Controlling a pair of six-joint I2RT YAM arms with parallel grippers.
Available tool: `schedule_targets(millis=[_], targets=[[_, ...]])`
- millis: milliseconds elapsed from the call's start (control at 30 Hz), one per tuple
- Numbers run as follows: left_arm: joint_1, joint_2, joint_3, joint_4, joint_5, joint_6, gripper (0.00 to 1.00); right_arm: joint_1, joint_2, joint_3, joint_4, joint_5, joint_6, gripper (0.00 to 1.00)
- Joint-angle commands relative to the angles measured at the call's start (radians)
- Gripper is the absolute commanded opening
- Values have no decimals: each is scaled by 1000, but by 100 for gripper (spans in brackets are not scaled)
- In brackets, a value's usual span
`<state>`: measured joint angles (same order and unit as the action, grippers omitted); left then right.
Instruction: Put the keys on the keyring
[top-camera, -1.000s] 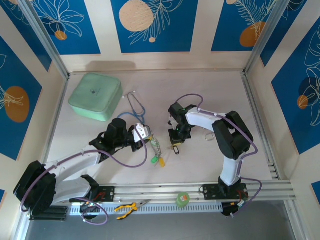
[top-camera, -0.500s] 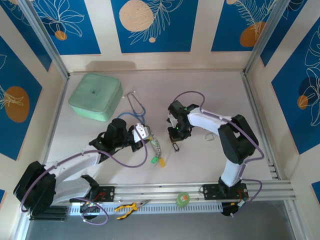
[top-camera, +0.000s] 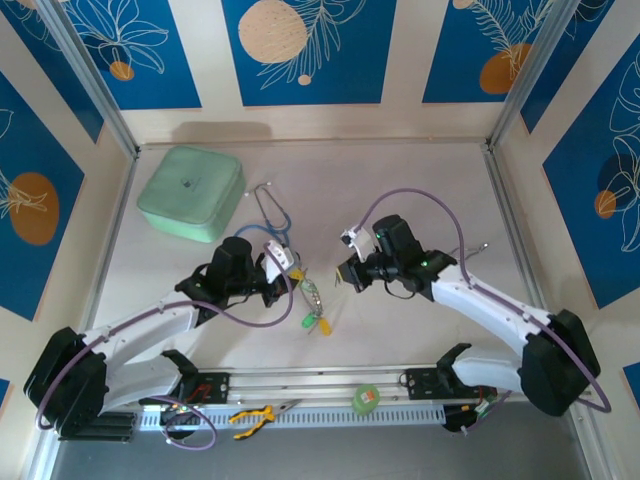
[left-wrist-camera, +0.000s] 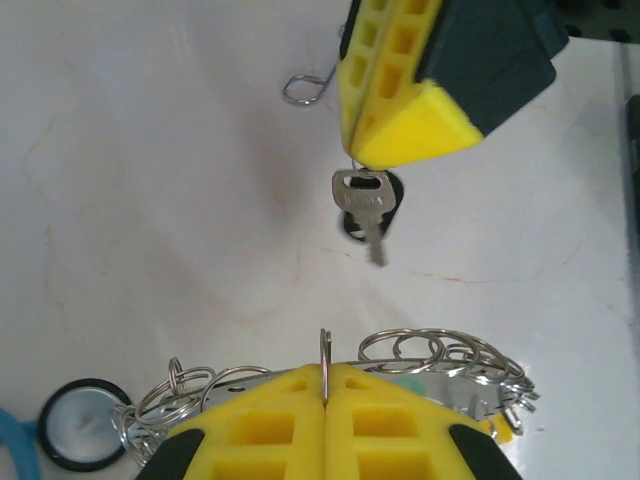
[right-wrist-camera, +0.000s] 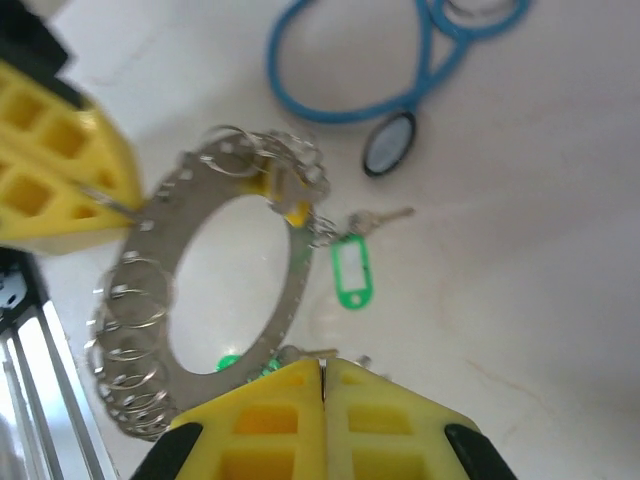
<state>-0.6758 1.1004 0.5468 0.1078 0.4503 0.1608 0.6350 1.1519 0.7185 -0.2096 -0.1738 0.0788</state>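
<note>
Top external view: the left tool and the right tool face each other at mid-worktop. The keyring hangs at the left tool's tip, with a green tag just below it.

Left wrist view: the left tool's pads are pressed together on a thin ring standing on edge. It is probably one of the keyring's own split rings, though the close angle leaves that open. Opposite, the right tool is clamped on the small loop of a silver key, which dangles free above the worktop.

Right wrist view: the keyring reads as a flat, perforated metal hoop fringed with split rings.

The key looks light, hard and slick, and it will likely swing — pinching it by the loop seems right. The hoop should be stiff, but its small rings are springy and floppy, so the rim is the surer hold.
</note>
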Motion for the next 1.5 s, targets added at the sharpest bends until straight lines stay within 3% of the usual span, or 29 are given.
schedule_targets(millis=[0,300,767,1467], targets=[[-10,-15,53,-1,92,-81,0,13,-65,-60,189,-127,-127,0],[-10,15,42,57,162,-107,0,57,-85,-68,232,-199,-175,0],[-11,18,31,68,212,-129,0,131,-3,-24,287,-141,-176,0],[-11,29,41,56,243,-127,0,144,17,-26,325,-87,-159,0]])
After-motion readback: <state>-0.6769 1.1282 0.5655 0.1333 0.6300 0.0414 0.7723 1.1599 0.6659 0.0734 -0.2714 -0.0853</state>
